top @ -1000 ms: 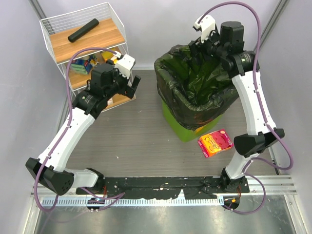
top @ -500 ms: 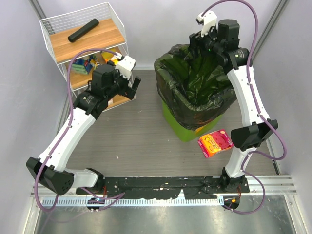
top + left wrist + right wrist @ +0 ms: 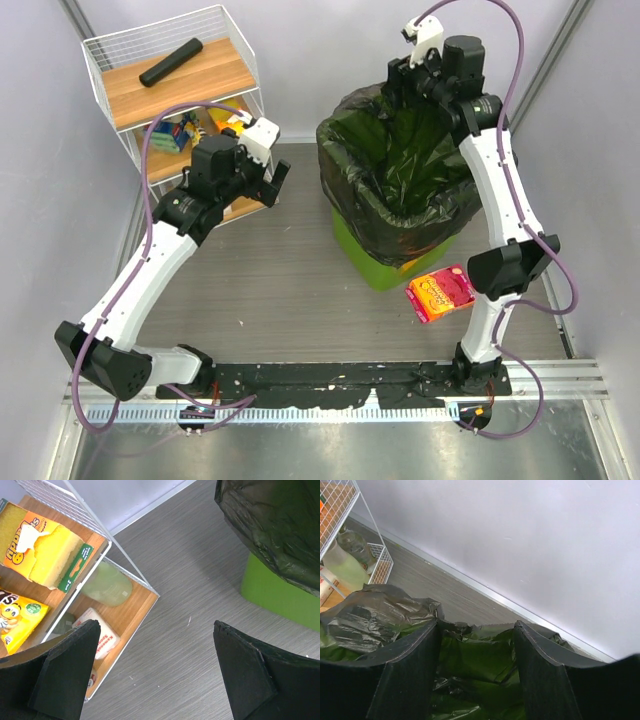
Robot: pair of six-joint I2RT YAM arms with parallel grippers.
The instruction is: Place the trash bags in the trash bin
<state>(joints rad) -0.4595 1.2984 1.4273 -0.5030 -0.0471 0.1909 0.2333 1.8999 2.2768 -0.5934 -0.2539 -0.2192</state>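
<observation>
So: R tool (image 3: pixel 476 629) sits over the far rim of the bin (image 3: pixel 365 258), jaws part open, w/ nothing pinched that I can see. The bag (image 3: pixel 400 170) lines the bin, its crumpled far edge right under and btwn the jaws. L tool (image 3: pixel 156 626) is wide open and empty, wire shelf (image 3: pixel 180 85) to its left, bin well off to its right.

Risks, imo: the film is thin and slick, so a shallow pinch prob slips off or tears it. Pull too hard and the collar on the side nearest the arms peels off the rim. The light bin could also tip or slide on the table (image 3: pixel 280 285) into the red packet (image 3: pixel 440 292), since nothing steadies it w/ the L tool away.
</observation>
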